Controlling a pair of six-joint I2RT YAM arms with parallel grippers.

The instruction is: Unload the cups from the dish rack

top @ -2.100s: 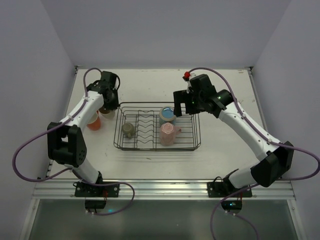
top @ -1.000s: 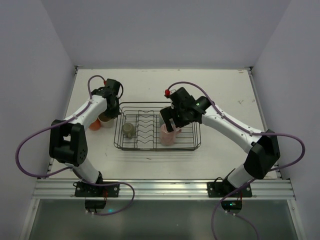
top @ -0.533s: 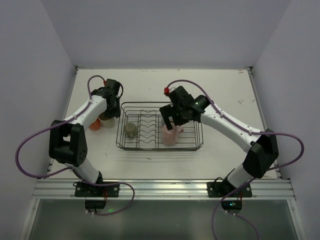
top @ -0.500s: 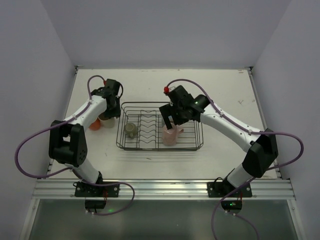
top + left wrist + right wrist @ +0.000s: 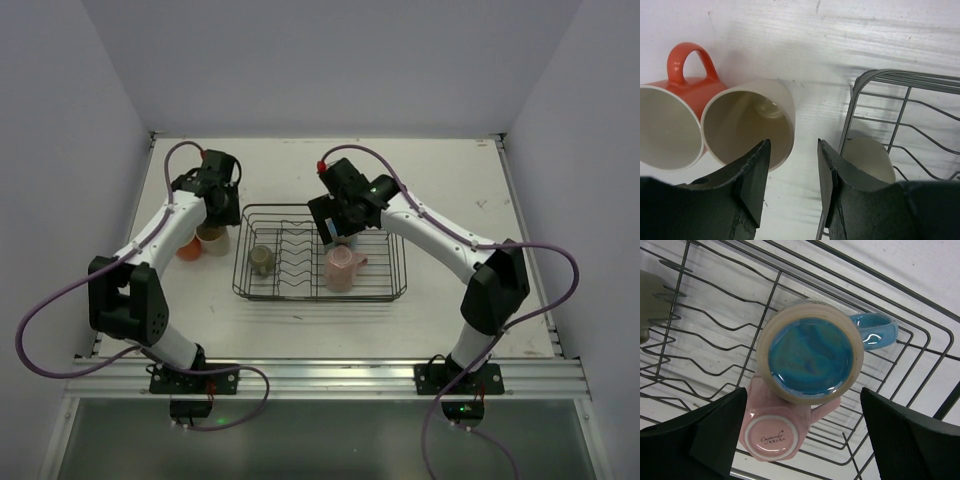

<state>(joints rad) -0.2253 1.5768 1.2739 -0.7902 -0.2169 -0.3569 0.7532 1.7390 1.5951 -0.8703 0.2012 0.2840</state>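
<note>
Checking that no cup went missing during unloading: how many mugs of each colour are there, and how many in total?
orange mug: 1
beige mug: 1
olive-grey mug: 1
pink mug: 1
light blue mug: 1
Total: 5

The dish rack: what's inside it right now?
Three mugs: an olive-grey mug left of the dividers, a pink mug and a light blue mug right of them. From above, the right tool covers most of the blue one.

right hand (image 5: 806, 412) now over blue mug (image 5: 810, 355)
</note>
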